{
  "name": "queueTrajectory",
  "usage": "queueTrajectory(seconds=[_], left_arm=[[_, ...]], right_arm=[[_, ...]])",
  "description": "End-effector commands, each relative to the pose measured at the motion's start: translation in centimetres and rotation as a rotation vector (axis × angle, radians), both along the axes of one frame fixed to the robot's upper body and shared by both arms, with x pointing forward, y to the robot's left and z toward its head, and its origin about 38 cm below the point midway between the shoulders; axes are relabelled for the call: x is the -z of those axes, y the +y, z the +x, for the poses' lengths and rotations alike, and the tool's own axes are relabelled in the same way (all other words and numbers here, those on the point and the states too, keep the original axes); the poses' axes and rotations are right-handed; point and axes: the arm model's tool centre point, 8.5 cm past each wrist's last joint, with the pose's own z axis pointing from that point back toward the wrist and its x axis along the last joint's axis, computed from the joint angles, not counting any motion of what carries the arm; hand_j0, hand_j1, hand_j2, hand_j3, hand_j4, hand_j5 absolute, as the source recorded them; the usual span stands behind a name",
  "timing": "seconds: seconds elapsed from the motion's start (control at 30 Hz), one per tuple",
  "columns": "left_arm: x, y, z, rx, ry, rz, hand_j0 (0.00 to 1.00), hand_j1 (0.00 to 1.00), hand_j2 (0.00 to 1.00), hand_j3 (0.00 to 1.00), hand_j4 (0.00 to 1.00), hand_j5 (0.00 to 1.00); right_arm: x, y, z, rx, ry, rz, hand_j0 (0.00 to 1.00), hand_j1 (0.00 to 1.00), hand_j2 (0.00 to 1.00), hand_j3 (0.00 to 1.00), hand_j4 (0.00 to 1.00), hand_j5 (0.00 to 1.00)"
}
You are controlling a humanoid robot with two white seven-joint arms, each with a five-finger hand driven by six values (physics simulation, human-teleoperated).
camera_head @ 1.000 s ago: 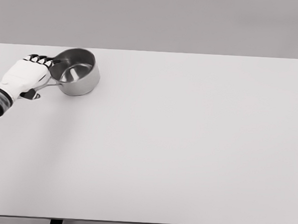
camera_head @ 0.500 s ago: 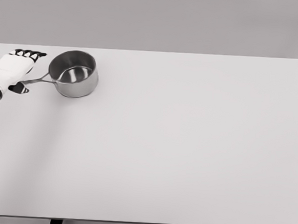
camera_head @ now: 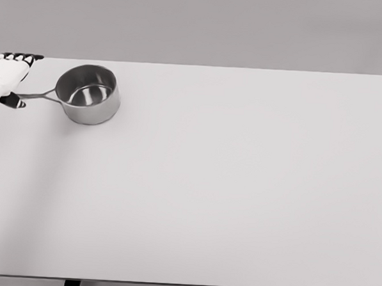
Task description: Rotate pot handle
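1. A steel saucepan (camera_head: 87, 102) stands upright near the far left corner of the white counter (camera_head: 227, 183).
2. Its bowl is round and shiny, and its inside is visible from above with nothing in it.
3. The thin pot handle (camera_head: 38, 96) sticks out from the bowl's left side and runs nearly level toward the counter's left edge.
4. The left hand (camera_head: 5, 75) shows only in part at the left border of the head view, white with dark fingertips (camera_head: 19, 57) pointing toward the far edge.
5. The outer end of the handle meets the hand near the thumb (camera_head: 12, 101), which lies just below it.
6. Whether the hand is gripping the handle or resting loosely against it cannot be told, since much of the hand is cut off.
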Motion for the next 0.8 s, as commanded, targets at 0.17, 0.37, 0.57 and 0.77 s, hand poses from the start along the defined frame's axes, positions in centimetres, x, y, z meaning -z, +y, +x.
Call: queueTrajectory(seconds=[0.17,0.37,0.57,0.77], left_arm=[[0.6,0.7,1.0,-0.040,0.007,-0.021,1.00,1.00,1.00,1.00,1.00,1.00],[0.8,1.1,1.8,-0.067,0.015,-0.034,1.00,1.00,1.00,1.00,1.00,1.00],[1.0,1.7,2.5,-0.097,0.021,-0.049,1.00,1.00,1.00,1.00,1.00,1.00],[0.7,2.2,3.0,-0.119,0.021,-0.059,1.00,1.00,1.00,1.00,1.00,1.00]], right_arm=[[0.0,0.0,0.0,0.000,0.001,0.000,1.00,1.00,1.00,1.00,1.00,1.00],[0.0,0.0,0.0,0.000,0.001,0.000,1.00,1.00,1.00,1.00,1.00,1.00],[0.0,0.0,0.0,0.000,-0.001,0.000,1.00,1.00,1.00,1.00,1.00,1.00],[0.0,0.0,0.0,0.000,-0.001,0.000,1.00,1.00,1.00,1.00,1.00,1.00]])
